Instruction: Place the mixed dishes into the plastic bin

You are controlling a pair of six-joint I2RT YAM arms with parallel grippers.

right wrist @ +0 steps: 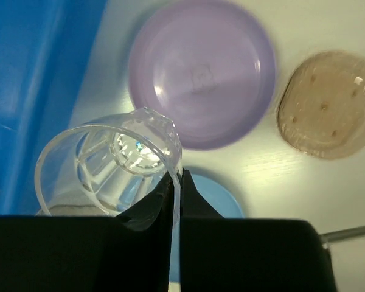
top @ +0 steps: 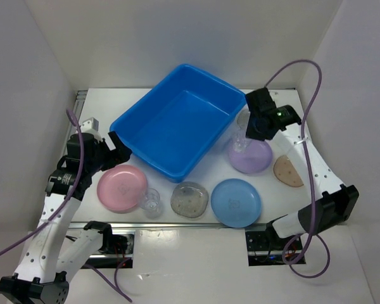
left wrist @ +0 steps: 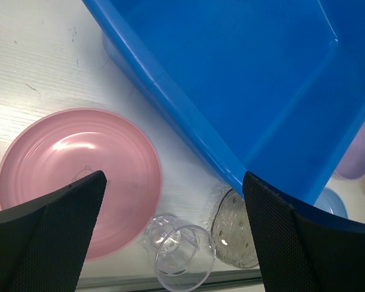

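While the plastic bin (top: 177, 120) holds nothing yet, the right gripper (right wrist: 176, 182) pinches a clear cup (right wrist: 109, 158) just beside it, the left gripper (left wrist: 173, 182) stands wide, and other dishes (top: 235, 201) lie on the table (top: 209, 174).

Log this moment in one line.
right gripper: shut on clear cup rim | left gripper: open, holding nothing | blue bin: no dishes inside

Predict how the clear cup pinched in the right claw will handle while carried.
The clear cup looks thin-walled, so probably light. The right claw grips only its glossy rim, so it may pivot or slip. Round-sided, it would likely roll if dropped.
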